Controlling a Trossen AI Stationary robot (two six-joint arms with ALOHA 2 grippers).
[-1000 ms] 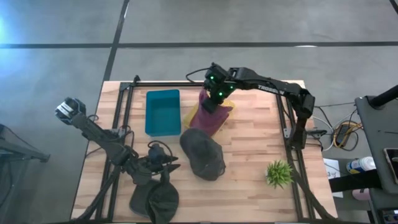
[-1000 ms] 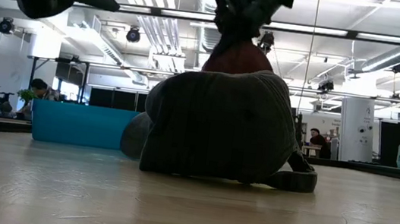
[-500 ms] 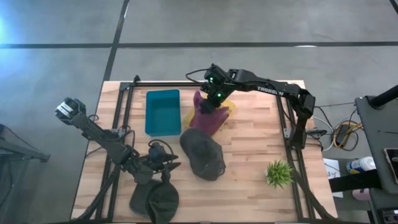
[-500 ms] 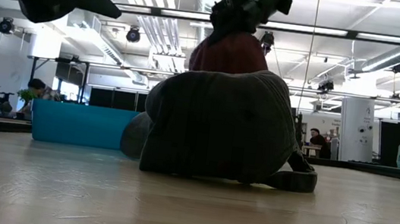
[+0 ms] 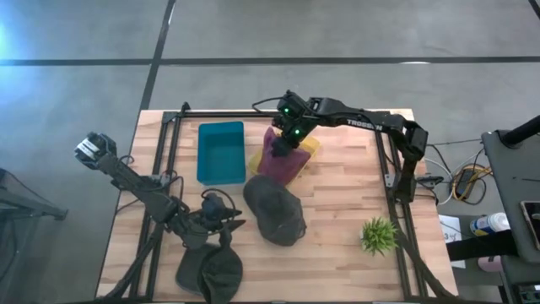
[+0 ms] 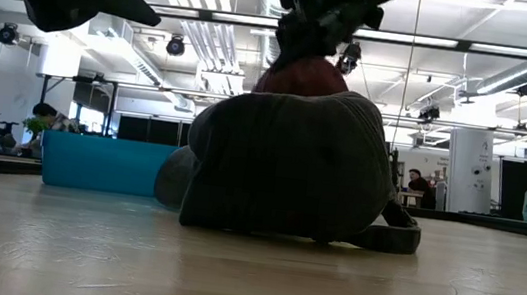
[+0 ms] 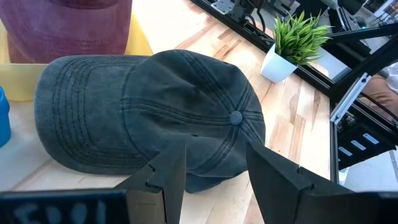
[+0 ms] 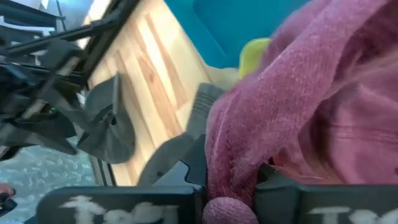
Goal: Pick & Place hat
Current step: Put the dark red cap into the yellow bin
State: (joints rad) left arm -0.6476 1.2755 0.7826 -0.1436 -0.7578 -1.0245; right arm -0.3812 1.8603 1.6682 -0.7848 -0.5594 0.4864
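Clearly shut on cloth: right gripper (image 5: 289, 139), at the far middle of the desk (image 5: 346, 215), clamped on a fold of the maroon hat (image 5: 283, 160), with the fabric bunched between the fingers in the right wrist view. Lifted at the pinched edge, yet with its lower part draped onto the yellow tray (image 5: 310, 145) and the desk just beyond the grey cap (image 5: 275, 209); seen in the low view as a red dome (image 6: 298, 74) rising behind that cap, right under the gripper. Just beside it, toward the left arm's side: teal bin (image 5: 220, 152), with nothing visible inside from above.

Judged from this: grasp done, lift and carry done, release outstanding. Yellow tray a likely target, though not stated in the task. Risk of the hanging cloth landing over the tray's rim or brushing the grey cap when let go.

Waiting near the front of the desk: left gripper (image 5: 221, 218), fingers spread with nothing between them, hovering just short of the grey cap, whose crown and button (image 7: 236, 117) fill the left wrist view. Untouched as well: a second dark cap (image 5: 209, 272) at the near edge, under the left arm. Well apart on the right side: a small potted plant (image 5: 378, 234), out of the way.
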